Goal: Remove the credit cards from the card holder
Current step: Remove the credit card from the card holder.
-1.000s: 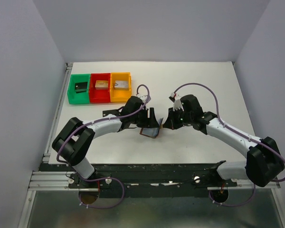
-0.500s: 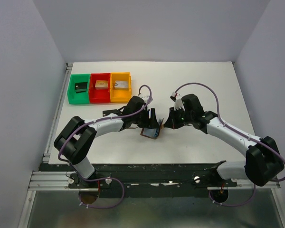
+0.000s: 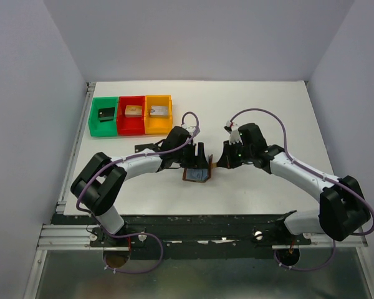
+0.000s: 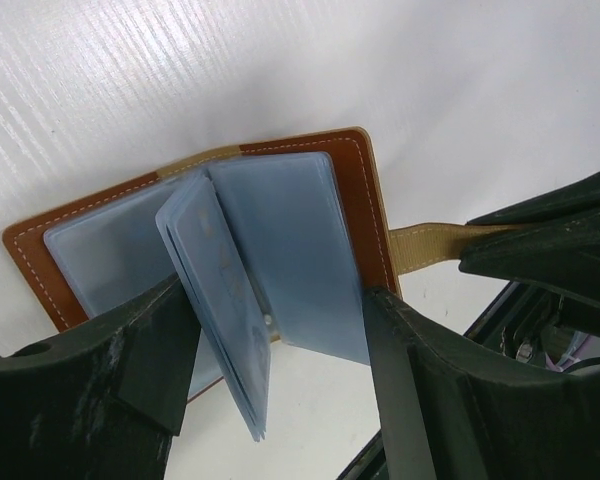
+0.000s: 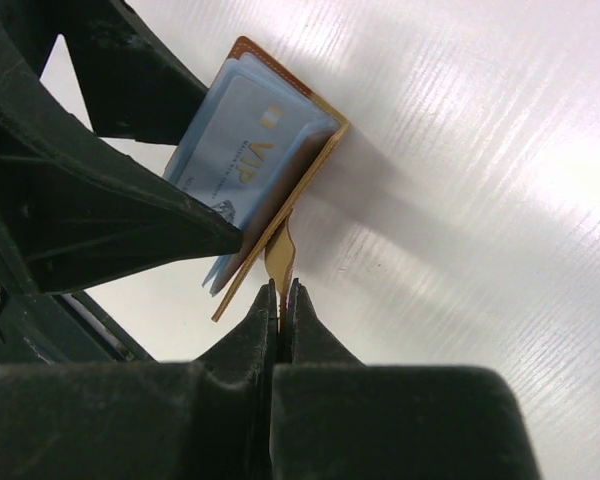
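The card holder point(image 3: 196, 174) lies open mid-table, brown leather with pale blue-grey sleeves point(image 4: 270, 230) fanned upward. Through one sleeve a pale credit card point(image 5: 255, 165) printed "VIP" shows; other cards are hidden. My left gripper point(image 4: 280, 400) is open and straddles the holder from above, one finger point(image 4: 130, 370) against the raised sleeves, the other point(image 4: 410, 380) by the right cover. My right gripper point(image 5: 283, 290) is shut on the holder's tan strap point(image 5: 280, 255), just right of the holder. In the top view the left gripper point(image 3: 198, 159) and the right gripper point(image 3: 219, 163) nearly meet.
Green bin point(image 3: 103, 116), red bin point(image 3: 131, 114) and orange bin point(image 3: 158, 113) stand side by side at the back left, each with a small block inside. A white table point(image 3: 268, 112) stretches behind and to the right, with grey walls around it.
The card holder has swung from tilted up on its right side to lying flatter. Both grippers shifted only slightly; the right stayed clamped on the strap.
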